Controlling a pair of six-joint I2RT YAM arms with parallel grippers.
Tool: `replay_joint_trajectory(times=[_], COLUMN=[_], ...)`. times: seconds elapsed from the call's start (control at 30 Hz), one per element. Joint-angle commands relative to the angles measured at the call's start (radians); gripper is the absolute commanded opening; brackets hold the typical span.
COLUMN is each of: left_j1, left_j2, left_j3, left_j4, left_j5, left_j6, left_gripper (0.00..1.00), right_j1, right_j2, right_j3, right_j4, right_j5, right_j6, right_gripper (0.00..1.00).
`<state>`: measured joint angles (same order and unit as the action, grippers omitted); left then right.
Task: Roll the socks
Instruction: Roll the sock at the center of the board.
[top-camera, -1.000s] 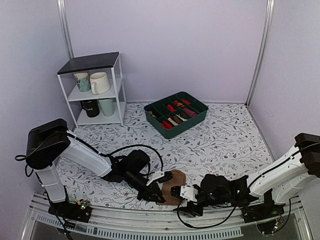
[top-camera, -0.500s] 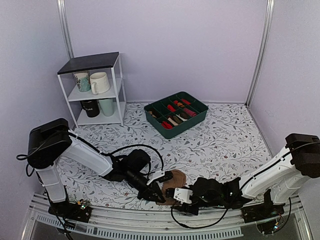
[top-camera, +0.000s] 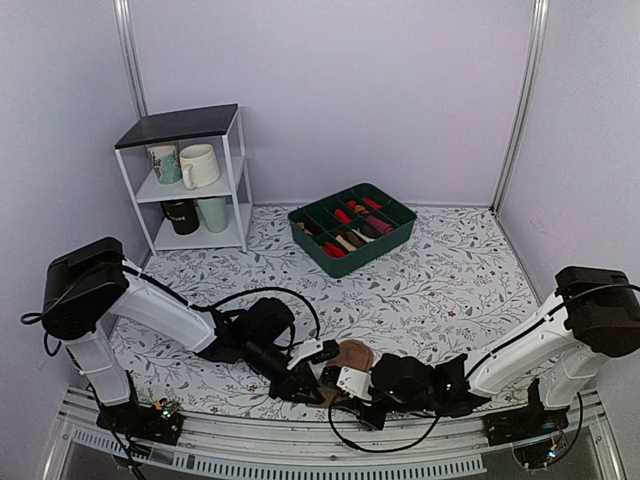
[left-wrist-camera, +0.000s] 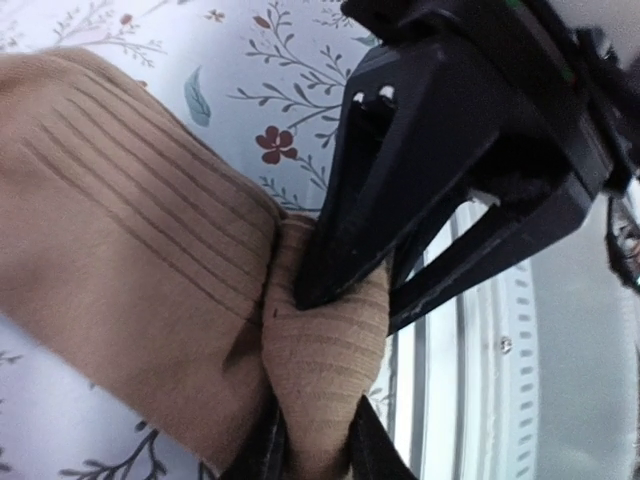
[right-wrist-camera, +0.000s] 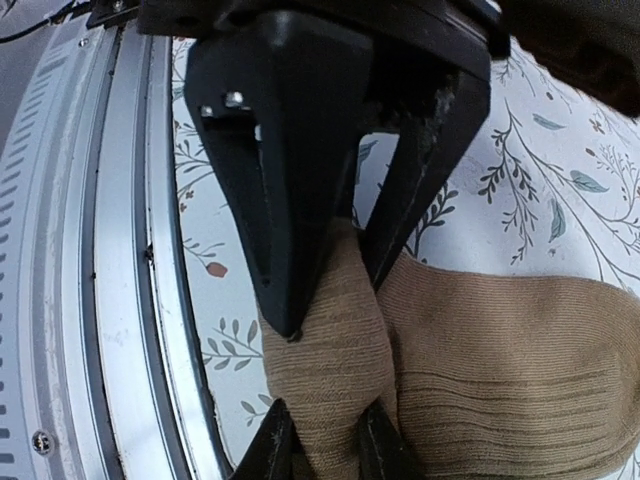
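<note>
The tan-brown knit socks (top-camera: 352, 354) lie bunched at the table's near edge between the two arms. In the left wrist view my left gripper (left-wrist-camera: 312, 440) is shut on a pinched fold of the socks (left-wrist-camera: 318, 350); the right gripper's black fingers (left-wrist-camera: 400, 170) grip the same fold from the opposite side. In the right wrist view my right gripper (right-wrist-camera: 320, 440) is shut on that fold (right-wrist-camera: 335, 340), with the left gripper's black fingers (right-wrist-camera: 270, 150) facing it. In the top view the left gripper (top-camera: 310, 378) and the right gripper (top-camera: 342, 385) meet at the socks.
A green divided tray (top-camera: 352, 227) with rolled red, cream and dark socks stands at the back centre. A white shelf (top-camera: 190, 180) with mugs stands at the back left. The metal rail (right-wrist-camera: 110, 250) of the table's near edge runs just beside the grippers.
My right arm has slid left along the near edge until its gripper meets the left gripper at the socks. The left arm has shifted slightly.
</note>
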<state>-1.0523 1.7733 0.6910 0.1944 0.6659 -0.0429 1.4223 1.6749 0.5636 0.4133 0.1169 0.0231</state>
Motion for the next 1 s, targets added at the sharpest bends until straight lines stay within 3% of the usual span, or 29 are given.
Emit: replay_joint_trajectory(times=[0.0,0.03,0.13,0.17,0.23,0.27,0.3,0.47,0.73,0.8,0.87,0.9,0.93,0.97], left_j1=[-0.005,-0.005,-0.011,-0.019,-0.041,-0.052,-0.056,-0.073,-0.104,-0.108,-0.113,-0.117,-0.118,-0.118], left_j2=[-0.108,-0.151,-0.249,-0.277,-0.323,-0.333,-0.335,-0.274,-0.182,-0.162,-0.149,-0.146,-0.145,-0.147], left_j3=[-0.065,-0.082,-0.143,-0.164,-0.188,-0.197,-0.200,-0.209,-0.163,-0.146,-0.147,-0.150,-0.151,-0.154], left_j4=[0.018,0.037,0.106,0.126,0.142,0.149,0.155,0.209,0.193,0.182,0.190,0.198,0.203,0.206], left_j5=[-0.142,-0.154,-0.166,-0.173,-0.199,-0.211,-0.213,-0.228,-0.244,-0.247,-0.267,-0.271,-0.269,-0.263], left_j6=[0.051,0.060,0.099,0.119,0.168,0.193,0.208,0.247,0.307,0.298,0.286,0.287,0.294,0.303], left_gripper=[0.29,0.44,0.49,0.56,0.79,0.96,0.99,0.99,0.99,0.90,0.69,0.63,0.66,0.77], right_j1=[-0.020,-0.030,-0.088,-0.115,-0.152,-0.173,-0.195,-0.285,-0.308,-0.312,-0.316,-0.318,-0.319,-0.320], right_j2=[0.043,0.033,0.014,0.012,0.007,0.006,0.009,0.074,0.149,0.150,0.151,0.151,0.154,0.157], right_j3=[-0.056,-0.069,-0.081,-0.082,-0.079,-0.078,-0.077,-0.060,-0.018,-0.012,-0.011,-0.011,-0.011,-0.011], right_j4=[-0.137,-0.134,-0.133,-0.138,-0.151,-0.157,-0.164,-0.183,-0.205,-0.213,-0.215,-0.216,-0.215,-0.216], right_j5=[-0.124,-0.144,-0.279,-0.321,-0.395,-0.433,-0.465,-0.623,-0.670,-0.673,-0.676,-0.679,-0.681,-0.683], right_j6=[0.117,0.133,0.158,0.162,0.184,0.192,0.206,0.290,0.341,0.339,0.336,0.337,0.337,0.337], right_gripper=[0.15,0.15,0.15,0.15,0.15,0.15,0.16,0.16,0.16,0.16,0.16,0.16,0.16,0.15])
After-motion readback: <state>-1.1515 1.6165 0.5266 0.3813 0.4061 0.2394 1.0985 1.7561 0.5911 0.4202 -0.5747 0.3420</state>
